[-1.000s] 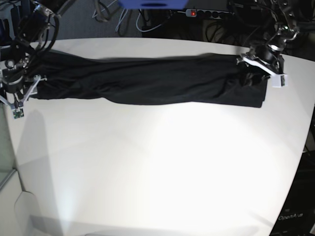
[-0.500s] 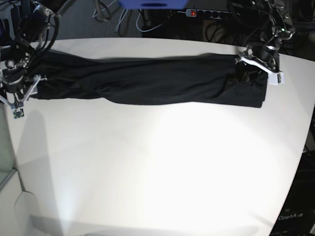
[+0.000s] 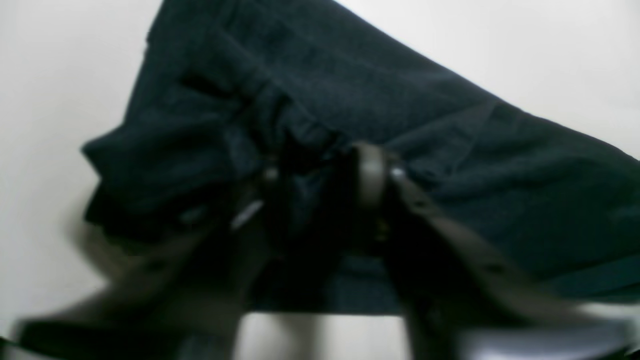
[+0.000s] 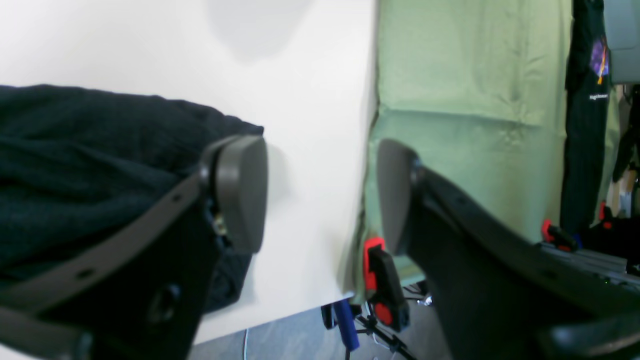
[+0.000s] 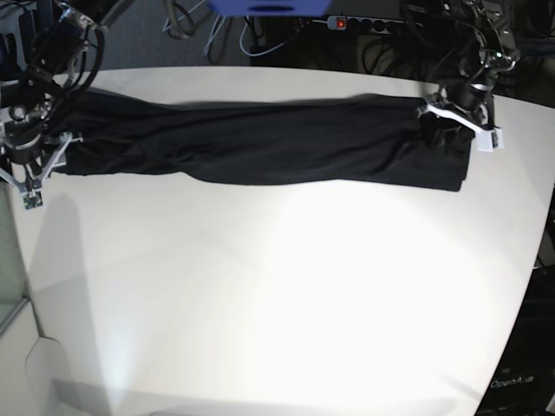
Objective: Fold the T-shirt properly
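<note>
The black T-shirt (image 5: 260, 143) lies as a long narrow band across the far side of the white table (image 5: 277, 295). At the band's right end in the base view, my left gripper (image 5: 457, 121) is held above the cloth. The blurred left wrist view shows its fingers (image 3: 372, 170) above a bunched ridge of T-shirt (image 3: 350, 75). By the band's other end, my right gripper (image 5: 35, 169) stands open. In the right wrist view the gap of the right gripper (image 4: 317, 195) holds only bare table, and one pad (image 4: 240, 192) hovers well above the T-shirt (image 4: 75, 160).
The table edge (image 4: 370, 125) runs just beside my right gripper, with green cloth (image 4: 470, 100) and a red and black clamp (image 4: 380, 280) beyond it. Behind the table are cables and a power strip (image 5: 364, 23).
My left gripper's jaws have drawn together above the shirt's end, and it has shifted slightly toward the far edge. The right arm and the shirt's band have not moved.
</note>
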Controlling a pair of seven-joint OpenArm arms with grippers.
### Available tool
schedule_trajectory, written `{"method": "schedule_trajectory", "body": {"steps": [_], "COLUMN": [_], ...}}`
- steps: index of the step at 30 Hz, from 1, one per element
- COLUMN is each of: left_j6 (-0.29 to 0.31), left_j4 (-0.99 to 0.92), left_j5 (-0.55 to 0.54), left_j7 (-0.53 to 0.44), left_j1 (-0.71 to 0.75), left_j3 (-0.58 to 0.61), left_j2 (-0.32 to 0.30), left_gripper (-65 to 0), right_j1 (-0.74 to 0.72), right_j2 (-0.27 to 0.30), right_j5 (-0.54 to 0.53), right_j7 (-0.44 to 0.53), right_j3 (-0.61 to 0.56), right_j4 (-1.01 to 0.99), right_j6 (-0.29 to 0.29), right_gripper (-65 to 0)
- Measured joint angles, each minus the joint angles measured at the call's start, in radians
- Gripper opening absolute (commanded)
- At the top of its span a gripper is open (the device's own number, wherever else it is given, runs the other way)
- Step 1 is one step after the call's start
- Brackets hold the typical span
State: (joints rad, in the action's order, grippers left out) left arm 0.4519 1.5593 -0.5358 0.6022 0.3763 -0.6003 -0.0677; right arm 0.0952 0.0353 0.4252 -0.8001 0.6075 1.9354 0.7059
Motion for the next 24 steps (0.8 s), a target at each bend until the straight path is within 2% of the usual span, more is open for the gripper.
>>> {"method": "schedule_trajectory", "body": {"steps": [1, 2, 6, 10, 12, 14, 24], "left_j6": [0.000, 0.000, -0.001, -0.001, -0.003, -0.005, -0.003], "left_j4": [0.000, 0.001, 0.011, 0.013, 0.039, 0.080, 0.118], "left_j5": [0.000, 0.000, -0.002, -0.008, 0.008, 0.000, 0.008], "left_j7": [0.000, 0.000, 0.000, 0.004, 0.024, 0.006, 0.015], "left_j1": [0.000, 0.000, 0.000, -0.009, -0.017, -0.029, -0.096], "left_j3": [0.000, 0.000, -0.007, -0.085, -0.120, -0.141, -0.138], "left_j2": [0.000, 0.000, 0.003, 0.057, 0.072, 0.079, 0.084], "left_gripper": [-63.9, -65.0, -65.0, -65.0, -65.0, -65.0, -65.0], "right_j1": [0.000, 0.000, 0.000, 0.000, 0.000, 0.000, 0.021], "right_j2": [0.000, 0.000, 0.000, 0.000, 0.000, 0.000, -0.003], "right_j5": [0.000, 0.000, 0.000, 0.000, 0.000, 0.000, 0.000], "right_j7": [0.000, 0.000, 0.000, 0.000, 0.000, 0.000, 0.000], "right_j3": [0.000, 0.000, 0.000, 0.000, 0.000, 0.000, 0.001], "right_j4": [0.000, 0.000, 0.000, 0.000, 0.000, 0.000, 0.000], "right_j6": [0.000, 0.000, 0.000, 0.000, 0.000, 0.000, 0.000], "right_gripper": [-32.1, -32.1, -32.1, -32.1, -32.1, -32.1, -32.1]}}
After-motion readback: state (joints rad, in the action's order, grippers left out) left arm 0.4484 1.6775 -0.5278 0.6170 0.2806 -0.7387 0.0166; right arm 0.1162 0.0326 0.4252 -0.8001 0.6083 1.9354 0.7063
